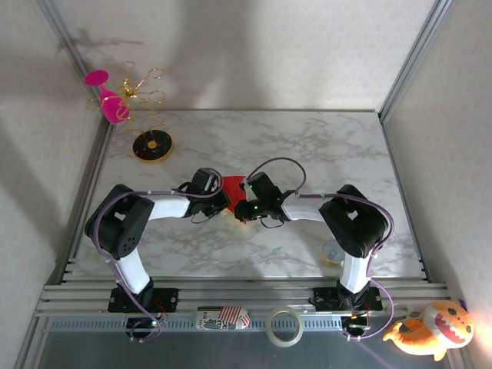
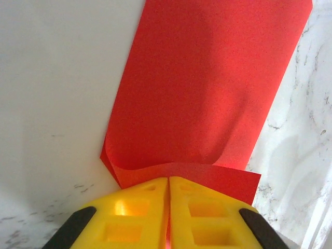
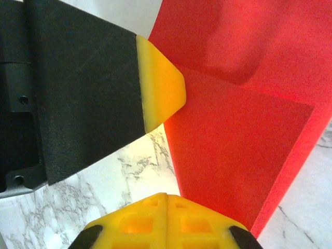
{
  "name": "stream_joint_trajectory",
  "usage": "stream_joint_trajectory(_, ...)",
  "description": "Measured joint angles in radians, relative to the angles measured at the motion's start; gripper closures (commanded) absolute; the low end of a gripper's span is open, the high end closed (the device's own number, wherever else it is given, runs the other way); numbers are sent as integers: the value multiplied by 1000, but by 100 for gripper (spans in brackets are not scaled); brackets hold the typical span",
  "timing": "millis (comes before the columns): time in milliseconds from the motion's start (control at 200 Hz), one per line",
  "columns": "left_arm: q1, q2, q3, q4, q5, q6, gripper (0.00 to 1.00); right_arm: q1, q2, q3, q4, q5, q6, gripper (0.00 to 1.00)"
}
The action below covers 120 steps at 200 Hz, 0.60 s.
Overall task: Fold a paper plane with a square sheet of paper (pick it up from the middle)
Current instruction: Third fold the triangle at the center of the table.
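Two grippers meet at the square sheet of paper [image 1: 233, 186] in the middle of the table [image 1: 323, 146]. The left gripper [image 2: 169, 179] is pinched tight on its near edge, and the red sheet runs long, straight away from it. The right gripper [image 3: 167, 196] is squeezed closed just beside the sheet; I cannot tell if it grips any.

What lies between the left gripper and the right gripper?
The red paper: in the top view it shows between the left gripper and the right gripper, which almost meet over it.
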Motion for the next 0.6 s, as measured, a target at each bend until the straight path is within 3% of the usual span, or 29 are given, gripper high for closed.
stream_joint_trajectory(601,-5,2,8,-11,-21,4,90,0,23,0,-17,19,12,98)
